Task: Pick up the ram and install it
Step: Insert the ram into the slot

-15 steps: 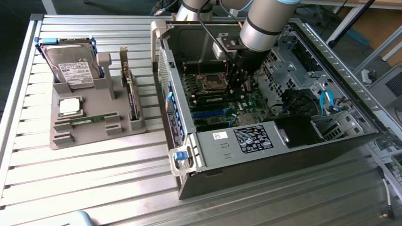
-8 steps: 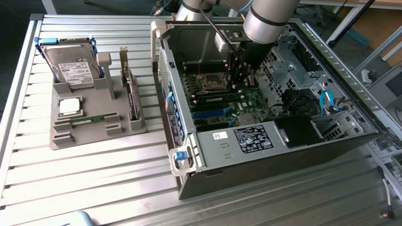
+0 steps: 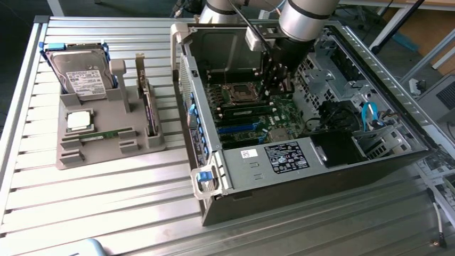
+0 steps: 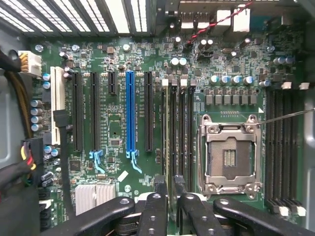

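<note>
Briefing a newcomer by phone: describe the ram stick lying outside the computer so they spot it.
On the grey tray beside the open computer case, find the square silver chip. The ram stick lies flat next to it: thin, long, green, unlike the upright card.

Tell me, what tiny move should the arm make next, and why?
Probably ease straight up, slowly. The pincer hangs low inside the case, over the memory slots beside the empty processor socket and in line with them, and a ram stick is already in its slot, so only upward travel seems left.
</note>
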Robot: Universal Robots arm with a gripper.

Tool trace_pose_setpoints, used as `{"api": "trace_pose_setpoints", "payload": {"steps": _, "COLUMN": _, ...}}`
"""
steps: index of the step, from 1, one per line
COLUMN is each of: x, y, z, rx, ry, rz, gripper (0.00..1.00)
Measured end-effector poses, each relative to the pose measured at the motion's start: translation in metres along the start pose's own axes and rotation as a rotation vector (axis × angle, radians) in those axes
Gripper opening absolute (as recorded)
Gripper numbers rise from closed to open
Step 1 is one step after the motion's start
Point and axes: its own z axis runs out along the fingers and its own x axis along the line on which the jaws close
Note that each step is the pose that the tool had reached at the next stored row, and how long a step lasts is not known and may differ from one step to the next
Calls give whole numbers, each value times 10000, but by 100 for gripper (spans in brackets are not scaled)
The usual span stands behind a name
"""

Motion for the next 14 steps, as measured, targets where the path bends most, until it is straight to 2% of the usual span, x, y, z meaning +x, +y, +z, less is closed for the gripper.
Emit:
{"api": "trace_pose_setpoints", "payload": {"steps": 5, "x": -3, "y": 2, "z": -138, "rx": 0, "ry": 2, "rz": -1, "gripper": 19}}
{"api": "trace_pose_setpoints", "payload": {"steps": 14, "x": -9, "y": 6, "z": -314, "rx": 0, "ry": 1, "rz": -1, "gripper": 19}}
